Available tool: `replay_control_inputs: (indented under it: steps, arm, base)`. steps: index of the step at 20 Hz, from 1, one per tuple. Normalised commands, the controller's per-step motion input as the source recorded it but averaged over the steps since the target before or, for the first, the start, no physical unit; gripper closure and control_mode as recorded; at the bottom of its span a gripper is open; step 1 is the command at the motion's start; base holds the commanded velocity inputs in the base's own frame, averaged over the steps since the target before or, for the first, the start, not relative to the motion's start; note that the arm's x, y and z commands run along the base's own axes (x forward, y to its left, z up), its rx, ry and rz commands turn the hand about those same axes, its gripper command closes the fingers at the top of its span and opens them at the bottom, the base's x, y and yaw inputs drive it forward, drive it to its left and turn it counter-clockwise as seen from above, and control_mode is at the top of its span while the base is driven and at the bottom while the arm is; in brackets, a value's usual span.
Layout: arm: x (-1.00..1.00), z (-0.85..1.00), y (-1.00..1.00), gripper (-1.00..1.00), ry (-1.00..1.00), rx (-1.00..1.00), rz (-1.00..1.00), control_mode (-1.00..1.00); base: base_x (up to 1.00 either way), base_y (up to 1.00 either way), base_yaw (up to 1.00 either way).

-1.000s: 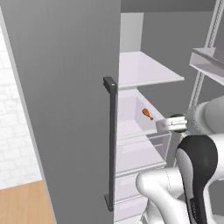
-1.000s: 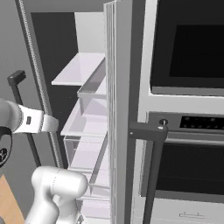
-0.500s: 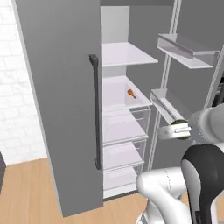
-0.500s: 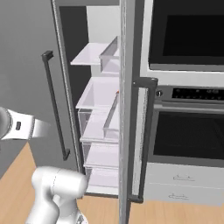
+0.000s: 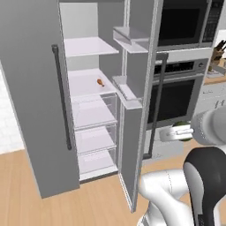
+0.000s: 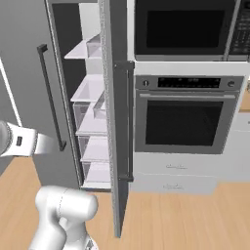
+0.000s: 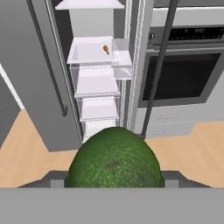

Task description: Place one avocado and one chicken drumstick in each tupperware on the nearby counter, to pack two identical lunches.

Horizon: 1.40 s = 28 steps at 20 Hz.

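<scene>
A dark green avocado (image 7: 114, 157) sits between the two fingers of my gripper (image 7: 113, 183), which is shut on it. In the left base view the gripper (image 5: 175, 133) hangs at mid right, in front of the oven, with a bit of the avocado (image 5: 182, 125) showing above it. An orange chicken drumstick (image 5: 100, 82) lies on a white shelf inside the open fridge, also seen far ahead as the drumstick (image 7: 105, 49). A strip of the wooden counter (image 5: 215, 80) shows at the far right edge. A tupperware is partly in view on it.
The fridge stands open, its grey left door (image 5: 31, 97) shut and right door (image 5: 137, 110) swung out toward me. A built-in oven (image 6: 185, 117) and a microwave (image 6: 180, 29) stand to the right. A knife block (image 5: 218, 55) stands on the counter. Wooden floor lies below.
The whole picture has shifted: the base has pulled back and turned right, so the fridge looks farther off and the oven has come into view. The gripper still holds the avocado.
</scene>
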Motion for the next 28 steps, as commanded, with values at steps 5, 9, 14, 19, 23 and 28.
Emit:
replay_control_inputs:
  steps: [5, 9, 14, 19, 23, 28]
  arm:
    - [0.00, 0.00, 0.00, 1.00, 0.00, 0.00, 0.00, 1.00]
    - [0.00, 0.00, 0.00, 1.00, 0.00, 0.00, 0.00, 1.00]
    - [0.00, 0.00, 0.00, 1.00, 0.00, 0.00, 0.00, 1.00]
    - [0.00, 0.00, 0.00, 1.00, 0.00, 0.00, 0.00, 1.00]
    - [0.00, 0.00, 0.00, 1.00, 0.00, 0.00, 0.00, 1.00]
    - [0.00, 0.00, 0.00, 1.00, 0.00, 0.00, 0.00, 1.00]
  base:
    - [-0.58, -0.75, -0.22]
    - [-0.25, -0.74, -0.20]
    - [-0.16, -0.59, -0.16]
    - [-0.15, -0.68, -0.12]
    - [0.00, -0.90, -0.12]
    - [0.61, -0.99, -0.16]
